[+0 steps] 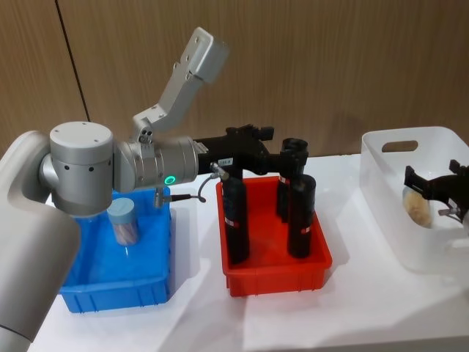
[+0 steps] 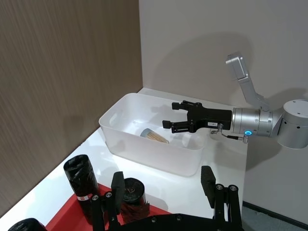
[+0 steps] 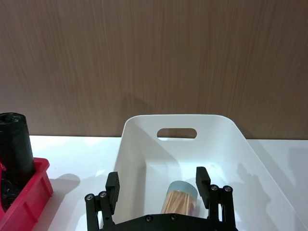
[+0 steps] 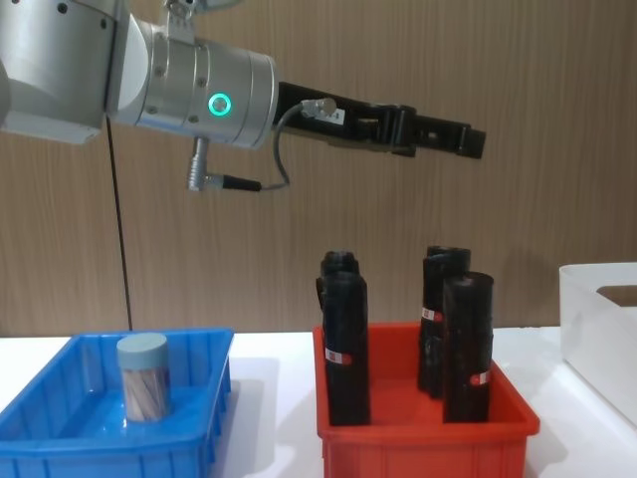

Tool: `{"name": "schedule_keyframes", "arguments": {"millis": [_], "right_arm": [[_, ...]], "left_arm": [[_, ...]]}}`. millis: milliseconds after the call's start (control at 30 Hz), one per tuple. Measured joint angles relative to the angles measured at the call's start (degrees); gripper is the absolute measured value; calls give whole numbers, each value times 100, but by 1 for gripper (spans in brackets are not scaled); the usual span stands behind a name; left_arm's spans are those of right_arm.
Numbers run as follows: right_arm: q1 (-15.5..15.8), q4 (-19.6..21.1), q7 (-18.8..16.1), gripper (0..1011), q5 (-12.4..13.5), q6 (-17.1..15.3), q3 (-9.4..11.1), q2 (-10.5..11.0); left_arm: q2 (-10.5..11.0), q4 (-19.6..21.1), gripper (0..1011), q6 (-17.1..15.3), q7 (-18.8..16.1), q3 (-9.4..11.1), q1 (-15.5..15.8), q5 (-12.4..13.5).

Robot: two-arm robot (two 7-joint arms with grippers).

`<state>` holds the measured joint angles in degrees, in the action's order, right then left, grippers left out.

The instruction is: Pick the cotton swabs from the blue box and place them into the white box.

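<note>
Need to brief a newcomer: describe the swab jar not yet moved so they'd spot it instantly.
Find the blue box on the robot's left, beside the red bin. One small clear jar stands upright inside it. Unlike the tall black rolls, it is short, see-through, with a pale blue-grey lid.

Open room over the blue box (image 1: pixel 117 297) and the white box (image 1: pixel 381 158); crowded in the red bin (image 1: pixel 278 275) between.

Inside the blue box, bare floor all round one upright cotton swab jar (image 4: pixel 142 376). In the red bin, tall upright black rolls (image 4: pixel 343 339) rising well above the rim, narrow gaps between them. High over those rolls, the left arm (image 4: pixel 199 95) and left gripper (image 4: pixel 470 139), fingers apart, clear air beneath down to the roll tops. Over the mouth of the white box, the right gripper (image 2: pixel 172 115), fingers spread; below it another cotton swab jar (image 3: pixel 180 197) on its side, bare floor toward the handle-cutout wall. Bare strips of table (image 1: pixel 198 308) between the bins.
</note>
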<state>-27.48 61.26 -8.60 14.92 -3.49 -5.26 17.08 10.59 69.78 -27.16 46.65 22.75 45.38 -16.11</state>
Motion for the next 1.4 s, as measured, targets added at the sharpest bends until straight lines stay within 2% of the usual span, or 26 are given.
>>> {"name": "schedule_keyframes", "arguments": {"millis": [1167,1400], "right_arm": [[-17,-90,-57,1002,21,141,40,7],[202,227,-25,1002,34,141,-20,25]], "left_arm": [[4,10,1003,9,-8,0,-16,1],[84,172,1003,190,-335,23,-235,30]]}}
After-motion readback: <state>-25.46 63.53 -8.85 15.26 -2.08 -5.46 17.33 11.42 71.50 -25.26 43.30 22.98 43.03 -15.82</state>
